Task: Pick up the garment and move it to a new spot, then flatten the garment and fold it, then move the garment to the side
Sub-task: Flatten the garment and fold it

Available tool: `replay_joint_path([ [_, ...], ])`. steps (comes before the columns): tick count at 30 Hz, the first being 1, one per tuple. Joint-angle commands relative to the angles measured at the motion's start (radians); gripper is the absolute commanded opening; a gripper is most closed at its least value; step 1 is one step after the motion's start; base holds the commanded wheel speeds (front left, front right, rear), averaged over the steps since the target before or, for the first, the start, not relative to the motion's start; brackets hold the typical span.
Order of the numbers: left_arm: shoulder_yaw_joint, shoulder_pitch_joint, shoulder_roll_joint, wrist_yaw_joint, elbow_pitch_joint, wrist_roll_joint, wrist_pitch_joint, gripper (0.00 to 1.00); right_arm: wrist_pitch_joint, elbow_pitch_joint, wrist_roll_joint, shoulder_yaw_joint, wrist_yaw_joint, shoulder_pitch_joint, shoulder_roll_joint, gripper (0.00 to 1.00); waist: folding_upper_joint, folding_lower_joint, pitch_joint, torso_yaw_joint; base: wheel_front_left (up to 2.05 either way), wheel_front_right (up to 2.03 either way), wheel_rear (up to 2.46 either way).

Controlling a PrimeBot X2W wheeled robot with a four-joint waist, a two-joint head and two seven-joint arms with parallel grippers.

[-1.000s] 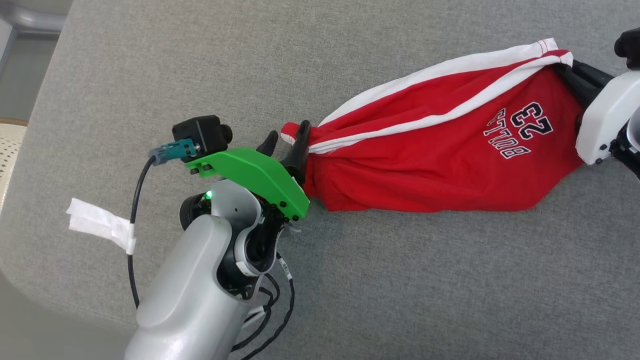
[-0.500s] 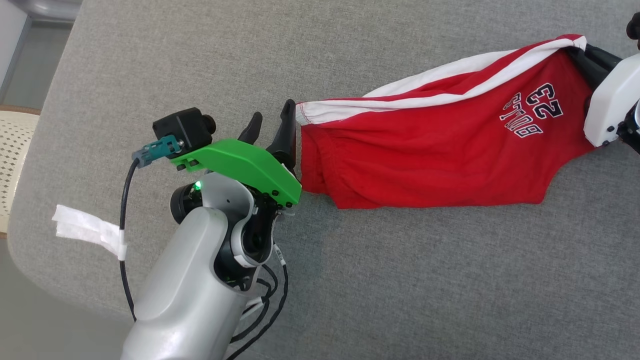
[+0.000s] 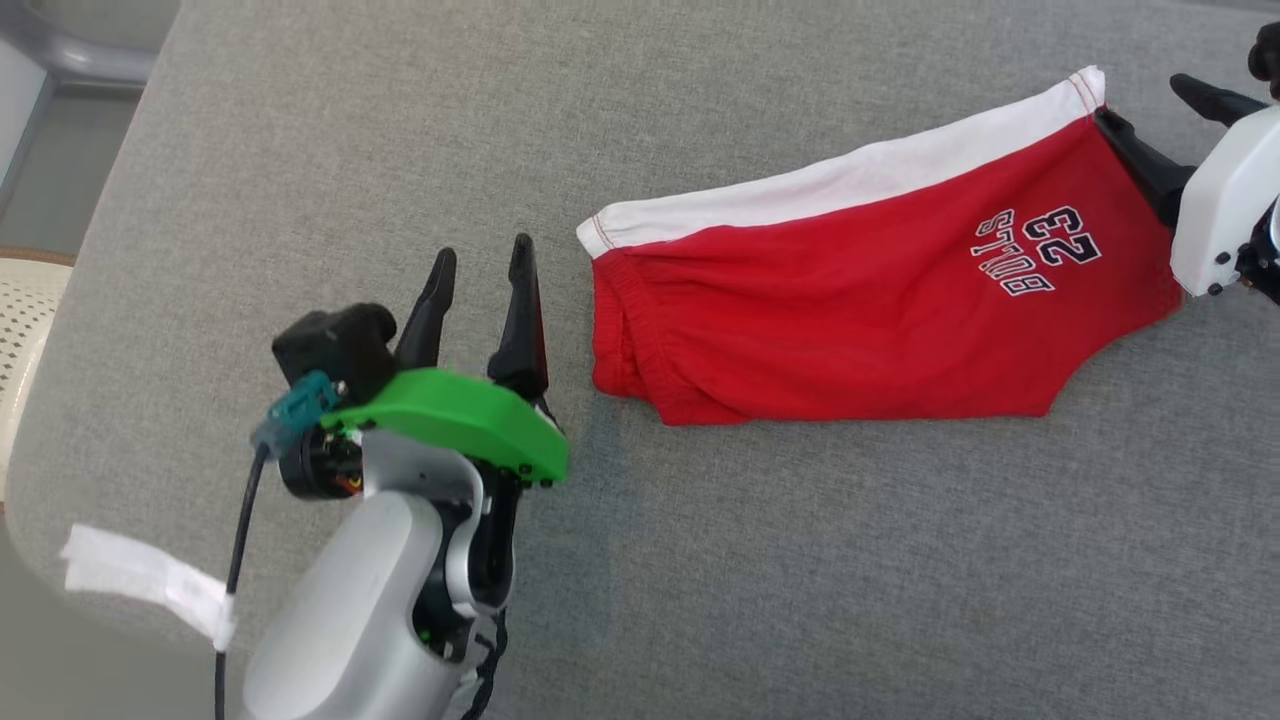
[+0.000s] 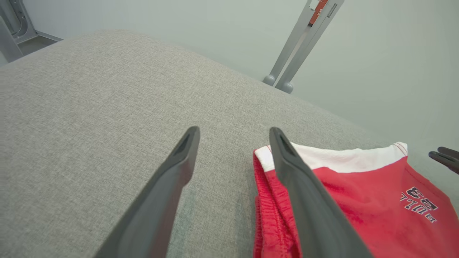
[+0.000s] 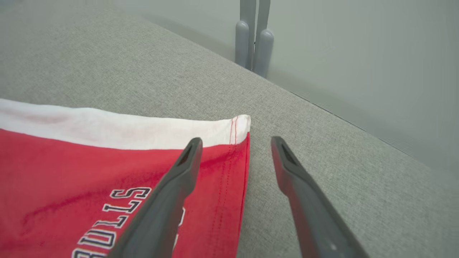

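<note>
1. My left gripper [image 3: 482, 250] stands wide open and holds nothing; in the head view its two dark fingers are just beside the waistband end of the garment, with a strip of bare surface between them and the cloth.
2. My right gripper [image 5: 236, 140] is also spread wide and empty; in its wrist view the hem edge of the leg lies between the two fingers, one finger above the red cloth and the other above the bare surface; I cannot tell whether a finger touches the cloth.
3. The garment, a pair of red jersey shorts with a white side stripe and a dark "BULLS 23" print [image 3: 850, 300], lies stretched between the two grippers on the grey woven fabric surface [image 3: 700, 560].
4. It looks mostly flat; the white stripe runs straight along the far edge, the waistband end is gathered into small wrinkles, and the near edge curves a little.
5. As I judge it, the placing and flattening are done, and the shorts seem already folded once lengthwise, leg upon leg; a further fold and the move to the side remain.
</note>
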Motion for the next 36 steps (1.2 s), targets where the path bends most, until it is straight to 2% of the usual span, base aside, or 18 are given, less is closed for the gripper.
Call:
replay_joint_path([
  [1,-0.002,0.035,0.015,0.001,-0.020,0.015,-0.023,1.00,0.014,-0.019,0.012,-0.007,-0.001,0.027,-0.006,1.00,0.0000,-0.0001,-0.026,-0.017,0.00,0.00,0.00],
  [7,-0.016,0.171,0.044,0.009,-0.104,0.063,-0.127,1.00,0.133,-0.063,0.036,-0.052,-0.001,0.108,-0.010,1.00,0.0000,-0.0001,-0.045,-0.030,0.00,0.00,0.00],
  [12,-0.018,0.252,0.027,0.015,-0.119,0.112,-0.178,1.00,0.222,-0.033,-0.006,-0.125,-0.001,0.162,0.022,1.00,0.0000,-0.0001,-0.031,-0.002,0.00,0.00,0.00],
  [15,-0.013,0.284,-0.014,-0.001,-0.116,0.137,-0.189,1.00,0.273,-0.013,-0.038,-0.174,-0.001,0.178,0.058,1.00,0.0000,-0.0001,-0.019,0.024,0.00,0.00,0.00],
  [23,0.031,0.327,-0.072,-0.065,-0.098,0.208,-0.192,1.00,0.412,0.050,-0.141,-0.291,0.000,0.204,0.165,1.00,0.0000,-0.0001,-0.005,0.067,0.00,0.00,0.00],
  [24,0.038,0.331,-0.077,-0.073,-0.097,0.217,-0.192,1.00,0.426,0.051,-0.152,-0.310,0.000,0.209,0.177,0.71,0.0000,-0.0001,-0.004,0.068,0.00,0.00,0.00],
  [25,0.044,0.332,-0.083,-0.081,-0.096,0.222,-0.192,1.00,0.437,0.047,-0.151,-0.323,0.000,0.216,0.193,0.24,0.0000,-0.0001,-0.003,0.067,0.00,0.00,0.00],
  [26,0.053,0.335,-0.087,-0.089,-0.096,0.227,-0.192,1.00,0.446,0.036,-0.147,-0.340,0.000,0.225,0.207,0.00,0.0000,-0.0001,-0.003,0.063,0.00,0.00,0.00],
  [30,0.081,0.344,-0.093,-0.124,-0.100,0.256,-0.192,1.00,0.445,-0.011,-0.142,-0.406,0.000,0.237,0.224,0.00,0.0000,-0.0001,0.002,0.009,0.00,0.00,0.00],
  [36,0.137,0.385,-0.093,-0.167,-0.076,0.315,-0.191,1.00,0.368,-0.113,-0.078,-0.513,-0.001,0.296,0.281,0.00,0.0000,-0.0001,-0.042,-0.138,0.00,0.00,0.00],
])
